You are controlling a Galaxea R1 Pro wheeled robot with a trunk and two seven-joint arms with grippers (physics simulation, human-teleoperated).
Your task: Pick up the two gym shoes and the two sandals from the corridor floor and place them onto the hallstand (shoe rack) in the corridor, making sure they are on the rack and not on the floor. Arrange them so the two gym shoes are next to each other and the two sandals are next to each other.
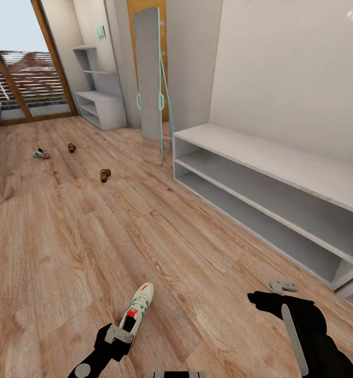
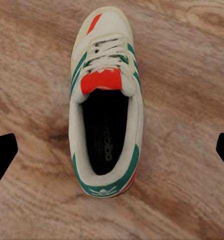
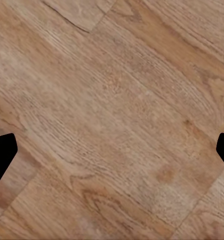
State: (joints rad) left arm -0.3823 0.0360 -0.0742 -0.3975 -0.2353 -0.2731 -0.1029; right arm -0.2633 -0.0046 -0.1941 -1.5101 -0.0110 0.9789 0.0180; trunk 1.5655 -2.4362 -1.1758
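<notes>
- Warm light-brown wood-plank corridor floor (image 1: 66, 252) carries all four shoes.
- A white low-top sneaker with teal-green stripes and orange-red patches (image 1: 138, 306) lies on the planks directly under the left pincer (image 1: 120, 336); in the left wrist view the sneaker (image 2: 106, 102) sits between the two black fingertips (image 2: 2, 155), which are spread wide and touch nothing.
- The second matching sneaker (image 1: 41, 153) lies far off, near the glass door.
- Two small dark-brown strappy sandals rest apart from each other: one (image 1: 71, 148) near the far sneaker, the other (image 1: 105, 174) closer in.
- The low white hallstand with two open shelves (image 1: 281, 163) stands along the right wall.
- The right pincer (image 1: 283, 286) hovers over bare planks (image 3: 112, 120), released and wide apart.
</notes>
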